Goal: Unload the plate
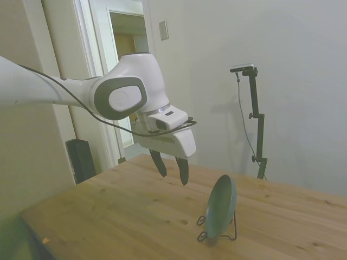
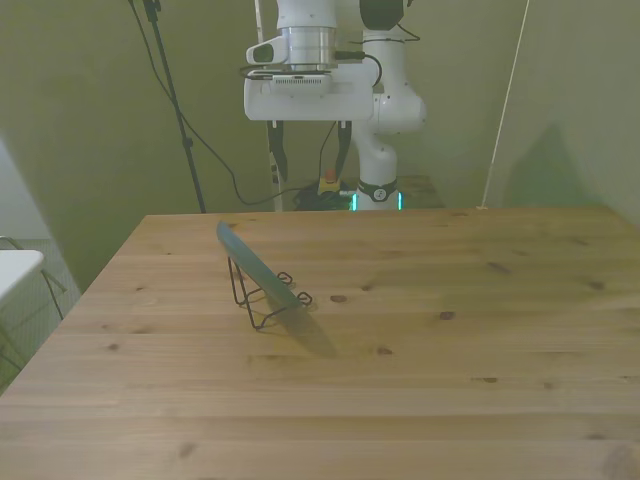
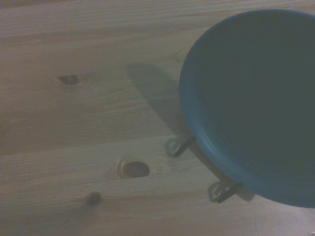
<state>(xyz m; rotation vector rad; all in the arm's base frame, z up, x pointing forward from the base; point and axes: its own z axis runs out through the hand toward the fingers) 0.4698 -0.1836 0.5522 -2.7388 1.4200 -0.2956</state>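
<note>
The teal-green plate (image 1: 221, 206) leans almost on edge in a thin black wire stand (image 1: 231, 235) on the wooden table. In the front view the plate (image 2: 262, 274) tilts back over the stand (image 2: 258, 298), left of the table's middle. My gripper (image 1: 172, 167) hangs in the air above the table, up and to the left of the plate in the side view, well apart from it. Its two dark fingers (image 2: 343, 148) stand open with nothing between them. The wrist view shows the plate's hollow face (image 3: 256, 103) and two feet of the stand (image 3: 222, 190).
The wooden table (image 2: 450, 340) spreads wide to the front view's right of the stand, with a few dark knots (image 3: 135, 169) in the boards. A doorway (image 1: 130, 49) and a dark box (image 1: 80, 159) stand beyond the table's far edge in the side view.
</note>
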